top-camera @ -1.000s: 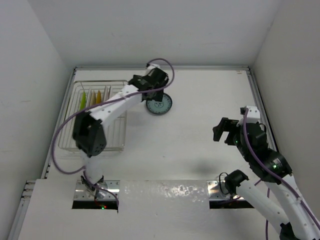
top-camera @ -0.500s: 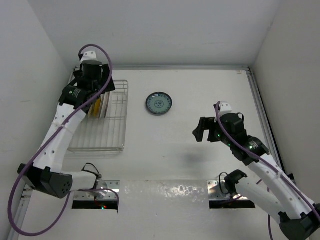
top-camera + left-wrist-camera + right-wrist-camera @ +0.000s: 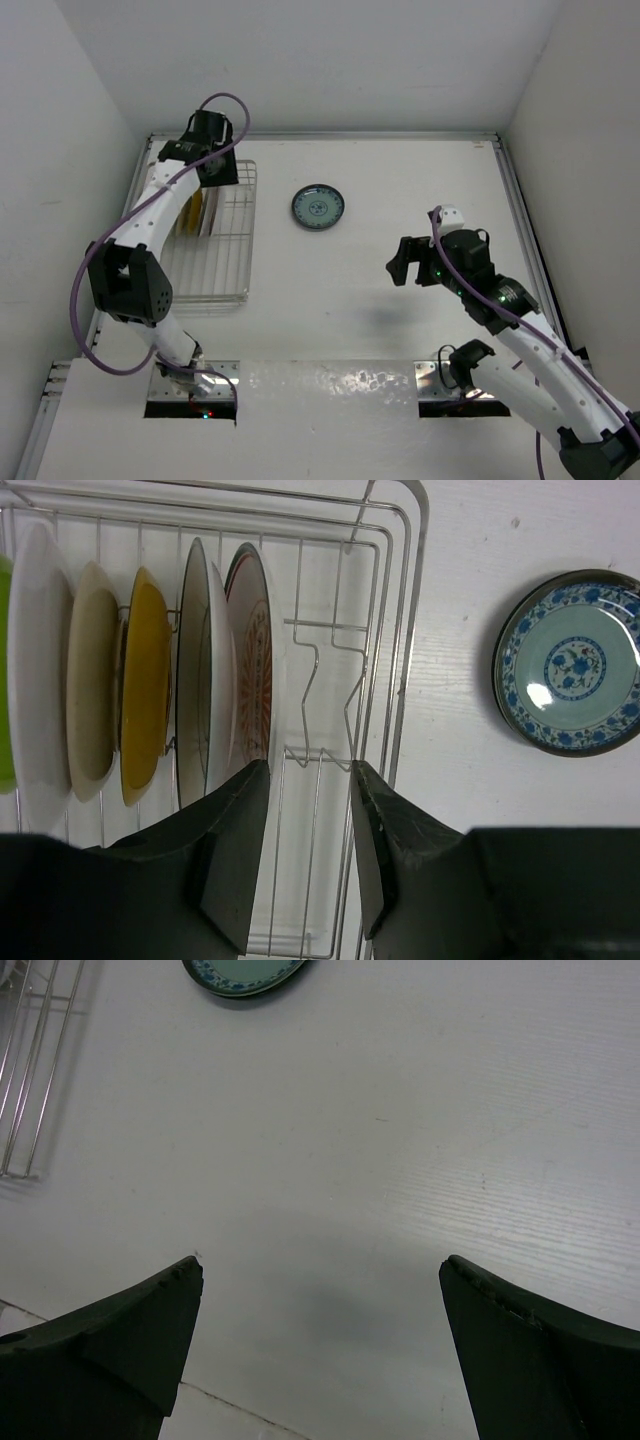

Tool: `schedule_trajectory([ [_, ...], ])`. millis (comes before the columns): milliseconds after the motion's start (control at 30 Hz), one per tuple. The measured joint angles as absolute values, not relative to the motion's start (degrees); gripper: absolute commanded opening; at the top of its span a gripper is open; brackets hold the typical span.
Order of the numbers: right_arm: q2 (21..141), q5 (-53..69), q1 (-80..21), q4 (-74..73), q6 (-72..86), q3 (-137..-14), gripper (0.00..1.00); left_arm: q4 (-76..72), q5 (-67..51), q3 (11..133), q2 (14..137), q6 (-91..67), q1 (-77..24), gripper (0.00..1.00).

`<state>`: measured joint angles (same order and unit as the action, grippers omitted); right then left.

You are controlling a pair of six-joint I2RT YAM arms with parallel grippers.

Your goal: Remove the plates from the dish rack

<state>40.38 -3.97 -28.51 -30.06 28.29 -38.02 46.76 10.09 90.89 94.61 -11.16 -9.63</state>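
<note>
Plates (image 3: 140, 680) stand edgewise in the thin-wire dish rack (image 3: 215, 262), far-left corner of the desk (image 3: 420, 180), beneath my outstretched left pincer (image 3: 310, 780), closing and empty.

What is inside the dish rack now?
The dish rack holds upright plates, lime green through white, cream, yellow-brown and dark-rimmed to red-patterned. In the wrist view the left gripper, jaws closing, blocks part of the rack.

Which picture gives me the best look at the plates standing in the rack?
The left wrist view: the plates stand on edge in the dish rack, each colour distinct. In the top external view the left arm hides most of them; only yellow and white slivers show. The right wrist view catches just a corner of the rack, none of those plates.
</note>
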Motion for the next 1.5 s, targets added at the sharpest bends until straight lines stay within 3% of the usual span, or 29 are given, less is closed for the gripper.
schedule_trajectory([
  [700,41.34,-4.27,-28.53,-29.52,28.23,-36.53,0.99,46.50,10.70,89.73,96.14,-10.68,-7.77,0.30],
  [900,41.34,-4.25,-28.53,-29.50,28.45,-36.53,0.99,45.98,9.56,87.55,97.14,-10.50,-7.51,0.18],
  [1000,41.34,-4.25,-28.53,-29.34,28.49,-36.53,0.99,45.95,8.64,87.13,98.35,-10.52,-6.92,0.02],
  [1267,41.32,-4.25,-28.53,-29.19,28.58,-36.53,0.99,46.98,6.59,89.21,99.07,-8.05,-6.57,0.00],
  [1500,41.32,-4.25,-28.53,-29.19,30.00,-36.53,0.99,55.70,4.62,101.23,101.97,-7.20,-6.37,0.00],
])
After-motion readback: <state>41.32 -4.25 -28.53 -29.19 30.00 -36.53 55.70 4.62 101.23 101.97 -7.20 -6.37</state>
